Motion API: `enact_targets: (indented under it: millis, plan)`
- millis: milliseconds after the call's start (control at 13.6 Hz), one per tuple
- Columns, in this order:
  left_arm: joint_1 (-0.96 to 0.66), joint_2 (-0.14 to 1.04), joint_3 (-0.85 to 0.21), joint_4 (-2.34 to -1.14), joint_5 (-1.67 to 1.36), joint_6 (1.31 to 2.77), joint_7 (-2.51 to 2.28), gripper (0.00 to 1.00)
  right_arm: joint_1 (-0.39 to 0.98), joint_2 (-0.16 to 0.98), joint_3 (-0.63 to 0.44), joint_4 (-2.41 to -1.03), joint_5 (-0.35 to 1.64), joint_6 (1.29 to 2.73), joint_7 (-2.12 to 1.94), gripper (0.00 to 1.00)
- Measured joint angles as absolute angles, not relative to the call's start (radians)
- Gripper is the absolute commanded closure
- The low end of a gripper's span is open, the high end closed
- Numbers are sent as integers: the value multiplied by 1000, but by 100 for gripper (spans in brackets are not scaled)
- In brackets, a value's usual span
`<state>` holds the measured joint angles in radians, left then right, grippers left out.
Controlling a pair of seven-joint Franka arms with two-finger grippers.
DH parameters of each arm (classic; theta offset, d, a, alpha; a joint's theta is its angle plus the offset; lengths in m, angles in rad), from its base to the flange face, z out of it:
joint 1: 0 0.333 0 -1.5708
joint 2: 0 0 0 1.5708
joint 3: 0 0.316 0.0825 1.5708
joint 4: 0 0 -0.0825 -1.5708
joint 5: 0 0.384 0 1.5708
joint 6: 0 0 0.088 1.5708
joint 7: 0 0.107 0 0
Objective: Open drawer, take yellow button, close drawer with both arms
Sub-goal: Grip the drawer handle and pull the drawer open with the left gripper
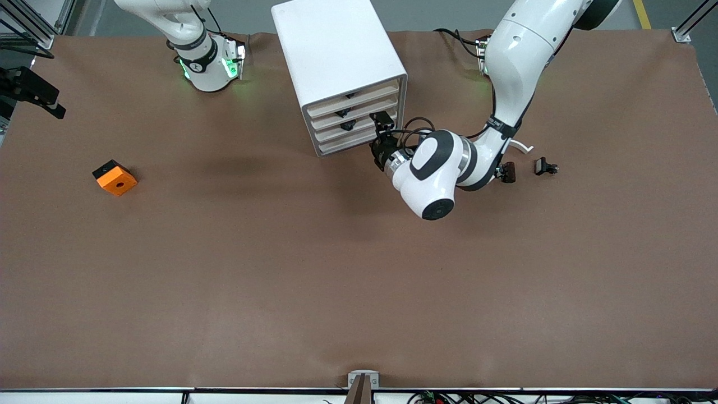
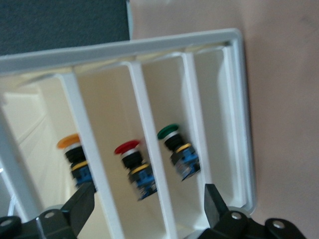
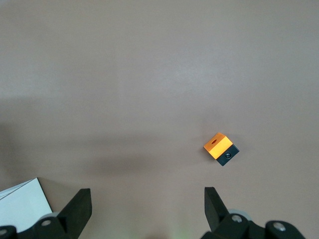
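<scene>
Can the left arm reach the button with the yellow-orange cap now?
Probably yes. The left tool is open before the white cabinet, and the yellow-orange-capped button sits in an open-fronted compartment.

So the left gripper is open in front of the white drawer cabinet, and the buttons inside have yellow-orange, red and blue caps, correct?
Not quite: the third cap is green, not blue. The left wrist view shows the open left gripper facing the white drawer cabinet, holding the yellow-orange-capped button, a red-capped button and a green-capped button.
</scene>
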<state>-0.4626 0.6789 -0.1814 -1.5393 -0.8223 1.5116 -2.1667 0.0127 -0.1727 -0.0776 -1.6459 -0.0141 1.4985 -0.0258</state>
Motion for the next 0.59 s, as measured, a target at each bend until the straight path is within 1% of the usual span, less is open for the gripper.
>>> enact_targets:
  millis: [73,147,293,366,440,586]
  plan:
    - [-464,679,-181,-1539,-839,1495,-2169,17,13,-173,-78,-1646,-14,1498,-26,0]
    - [-467,679,-181,-1539,-852,1479,-2175,25,13,-173,-78,-1646,-14,1498,-26,0]
    - [-475,681,-182,-1539,-883,1447,-2198,32,13,-173,-78,-1646,-14,1498,-26,0]
    - [-483,684,-182,-1539,-899,1429,-2204,40,13,-173,-78,-1647,-14,1498,-26,0]
    - [-493,687,-182,-1539,-909,1418,-2205,40,13,-173,-78,-1647,-14,1498,-26,0]
    - [-512,694,-182,-1539,-922,1406,-2211,47,13,-173,-78,-1647,-14,1498,-26,0]
